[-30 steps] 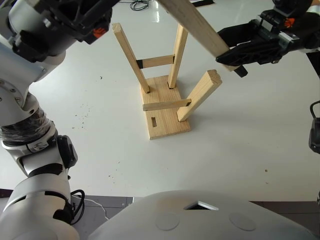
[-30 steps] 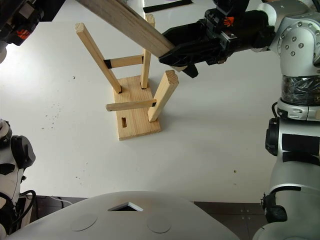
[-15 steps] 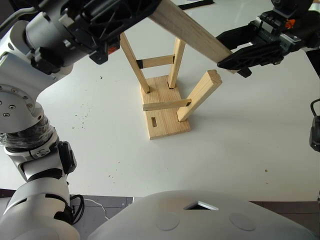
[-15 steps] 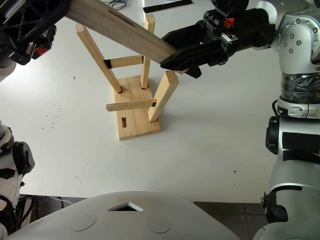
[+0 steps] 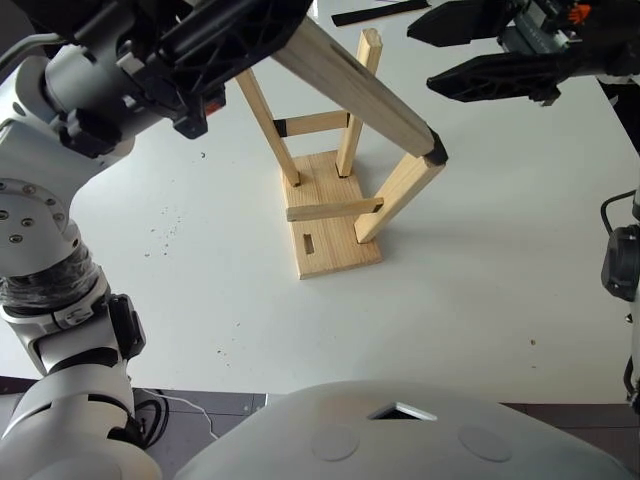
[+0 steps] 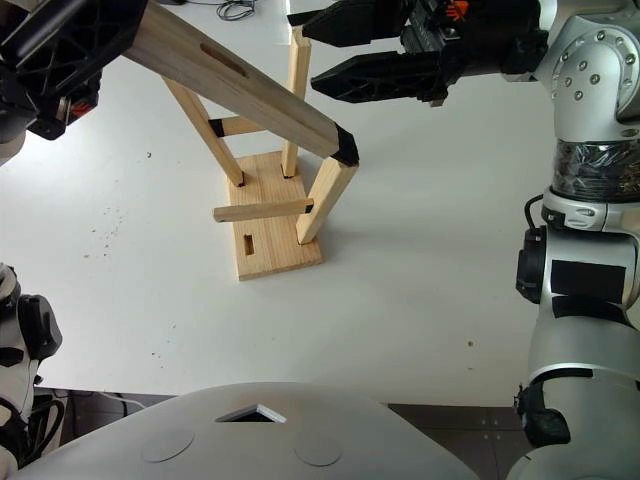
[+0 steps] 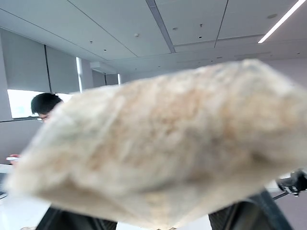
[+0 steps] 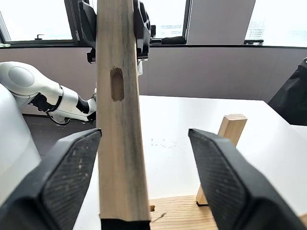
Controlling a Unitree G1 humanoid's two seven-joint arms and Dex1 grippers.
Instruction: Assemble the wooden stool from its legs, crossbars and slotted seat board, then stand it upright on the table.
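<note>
Your left gripper (image 5: 262,28) clenched the upper end of a long pale wooden leg with an oval slot (image 5: 360,95), slanting down above the white table (image 5: 480,250). Its black-capped lower end met the top of the tilted leg (image 5: 400,195) seated in the pale slotted seat board (image 5: 335,255). Your right gripper (image 5: 425,58) hung spread wide near that end, grasping nothing.

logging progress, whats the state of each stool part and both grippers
seat board: flat, one slot empty
two legs: slotted, joined by crossbar
third leg: slotted, leaning
second crossbar: in third leg, other end free
loose leg: raised, tilted
left gripper: shut on loose leg
right gripper: open, empty
</note>
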